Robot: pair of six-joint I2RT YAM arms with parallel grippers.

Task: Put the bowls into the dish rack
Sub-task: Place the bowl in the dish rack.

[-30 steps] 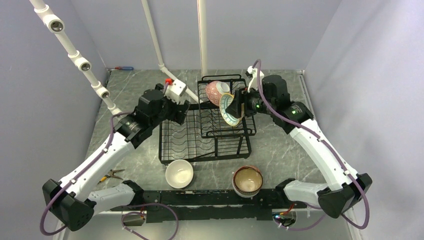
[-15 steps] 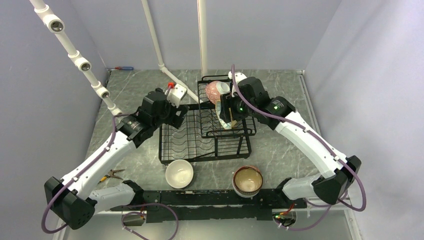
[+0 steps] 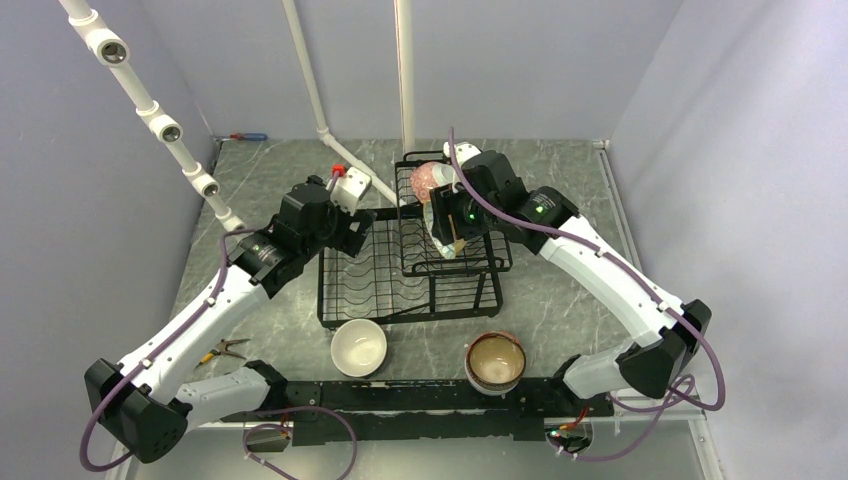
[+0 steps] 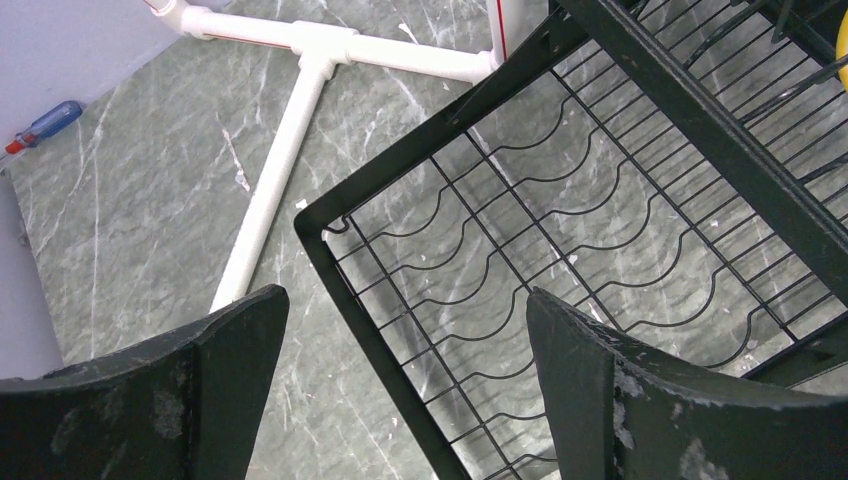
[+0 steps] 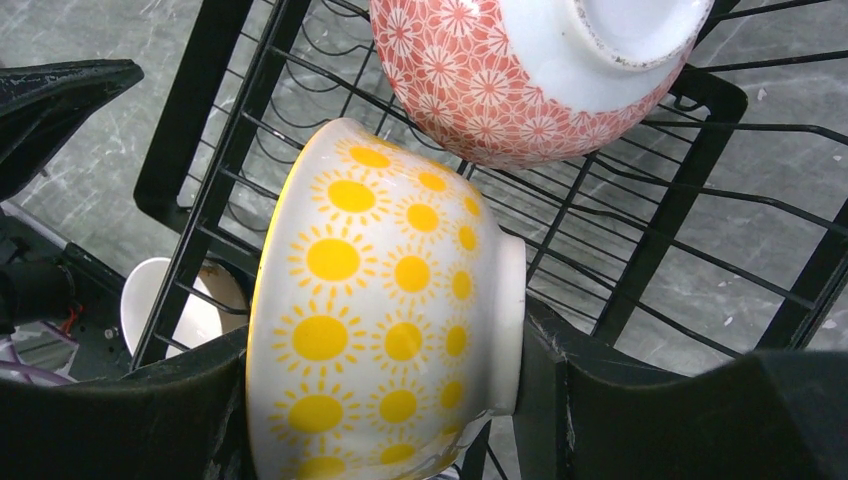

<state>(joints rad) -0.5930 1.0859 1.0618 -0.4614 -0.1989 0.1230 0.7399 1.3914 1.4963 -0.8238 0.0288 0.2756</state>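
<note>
1. Over the raised basket at the far-right corner of the dish rack, the right gripper is clamping the yellow-sun bowl. The bowl is tipped on its side, with one finger sitting at the rim end and the other pressing by the foot ring.
2. That bowl is hanging just on the near side of the pink-patterned bowl, which is lying foot-up toward the basket's far edge. Honestly can't tell if the two are touching.
3. Handling-wise I'm guessing glazed ceramic: stiff, slick, a bit weighty and happy to chip. So I'm thinking it wants easing down onto the wires, not dropping, and no knocking into the pink one.
4. The left gripper is hovering with its jaws wide apart and nothing between them, looking down on the far-left corner of the rack's lower tray.
5. Along the near edge of the table, a plain white bowl and a brown-rimmed bowl are sitting upright. The brown one seems to be stacked on others.
6. For those I'm betting on pinching the wall at the rim, one finger inside and one outside, since the round outside is giving nothing to bite.
</note>
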